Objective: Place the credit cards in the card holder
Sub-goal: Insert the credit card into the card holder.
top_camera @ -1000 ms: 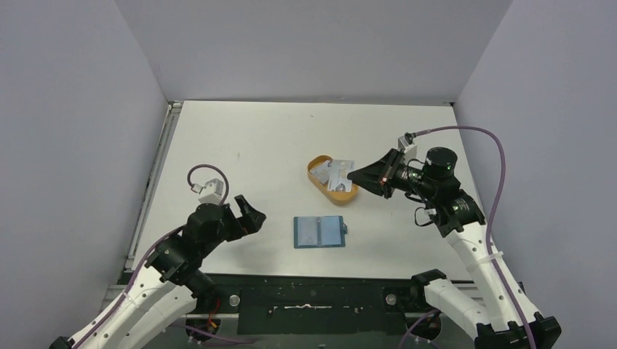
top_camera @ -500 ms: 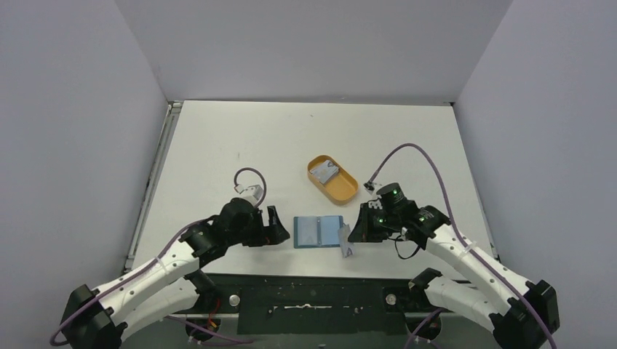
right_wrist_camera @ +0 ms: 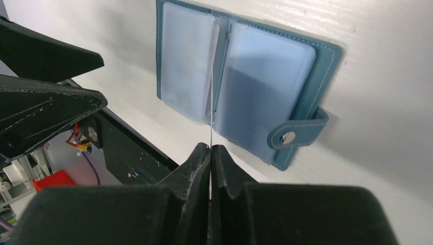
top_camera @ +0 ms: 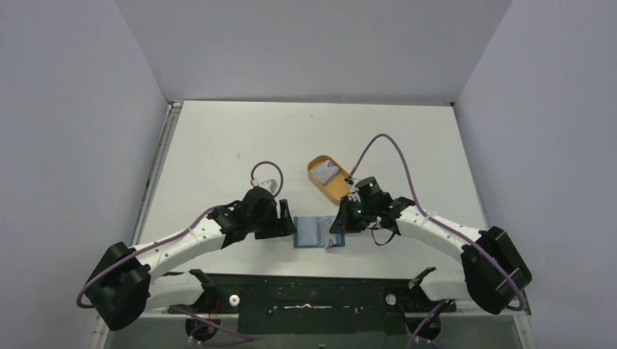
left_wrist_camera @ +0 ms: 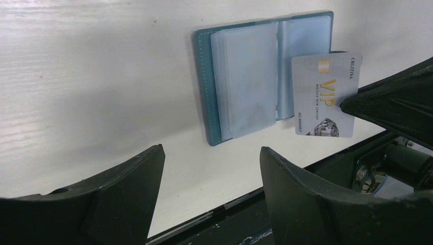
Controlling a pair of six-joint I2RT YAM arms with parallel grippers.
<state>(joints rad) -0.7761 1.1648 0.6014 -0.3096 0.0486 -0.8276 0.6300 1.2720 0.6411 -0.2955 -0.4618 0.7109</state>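
My right jaws pinch 1 card (left_wrist_camera: 324, 94) edge-on above the open card holder (left_wrist_camera: 245, 76) on the worktop (left_wrist_camera: 102, 61), aiming for a pocket; my left jaws, spread, hover nearby, probably to steady it.

Overhead camera looks down; both wrist cameras closely share the wallet (left_wrist_camera: 245, 76).
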